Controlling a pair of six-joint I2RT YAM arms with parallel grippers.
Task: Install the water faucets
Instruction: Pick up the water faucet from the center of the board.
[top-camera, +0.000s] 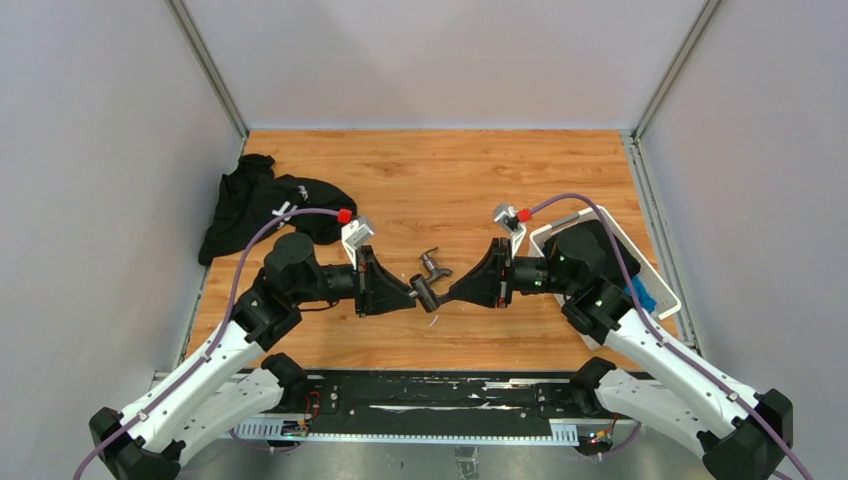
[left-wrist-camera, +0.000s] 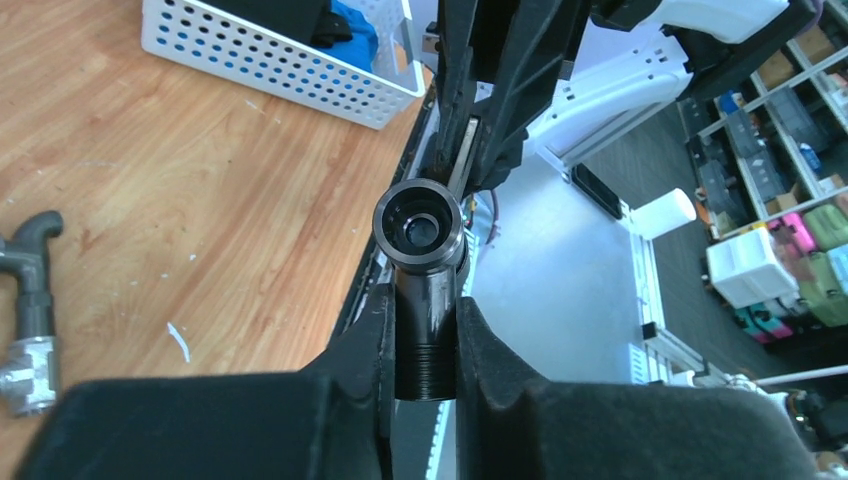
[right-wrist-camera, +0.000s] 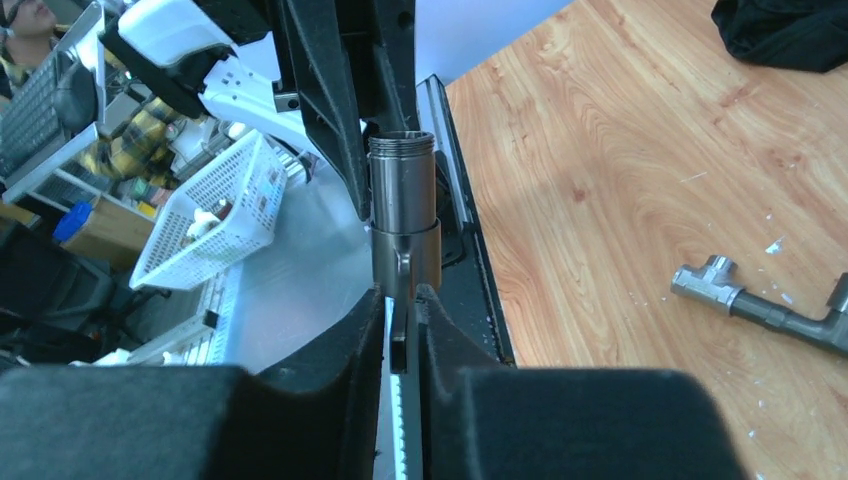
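L fingers (left-wrist-camera: 365, 350) clamped tight on threaded stub of tap body (left-wrist-camera: 420, 240), held above desk (top-camera: 480, 180) at centre. R fingers (right-wrist-camera: 350, 350) pinch its thin tab. Just behind, 2nd tap part (top-camera: 432, 264) lies on desk. Black cloth (top-camera: 255, 205) far L.

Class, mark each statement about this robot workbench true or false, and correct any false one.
1. The left fingers grip a dark threaded fitting. True.
2. The right fingers are open and empty. False: they are shut on a grey threaded pipe piece.
3. The black cloth lies in the white basket. False: it lies on the table, at the far left.
4. Another faucet piece lies loose on the table. True.
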